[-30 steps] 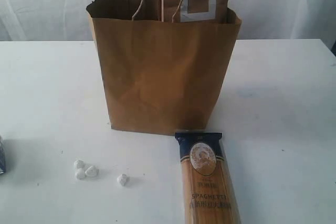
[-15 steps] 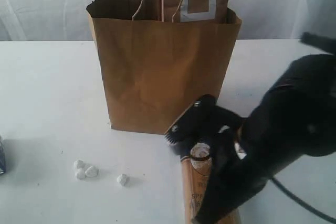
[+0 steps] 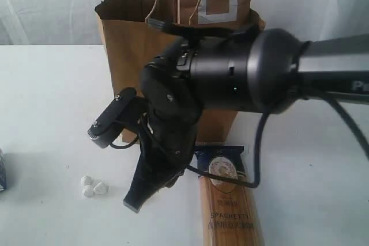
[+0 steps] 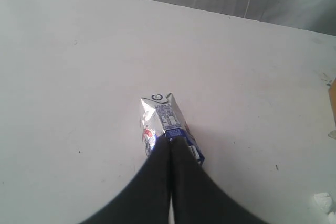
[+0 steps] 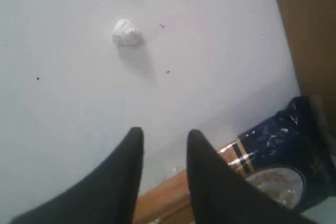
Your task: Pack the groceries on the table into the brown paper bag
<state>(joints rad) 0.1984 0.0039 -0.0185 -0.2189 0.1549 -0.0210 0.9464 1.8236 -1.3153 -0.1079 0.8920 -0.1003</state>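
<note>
spaghetti packet: flat on counter, lower centre of the exterior view, before brown paper bag | my right pincer: part open, empty, beside packet's top end | risk, I judge: gap too narrow and off-centre, packet skids or noodles snap | my left pincer: closed

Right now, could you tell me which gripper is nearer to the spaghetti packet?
Right. The right gripper hovers beside the spaghetti packet; the left gripper is far off by the small carton.

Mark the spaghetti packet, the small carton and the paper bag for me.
spaghetti packet (image 3: 230,211), exterior view, label panel.
small carton (image 4: 164,121), left wrist view, silver printed face.
brown paper bag (image 3: 124,56), exterior view, front wall, left part.
</note>
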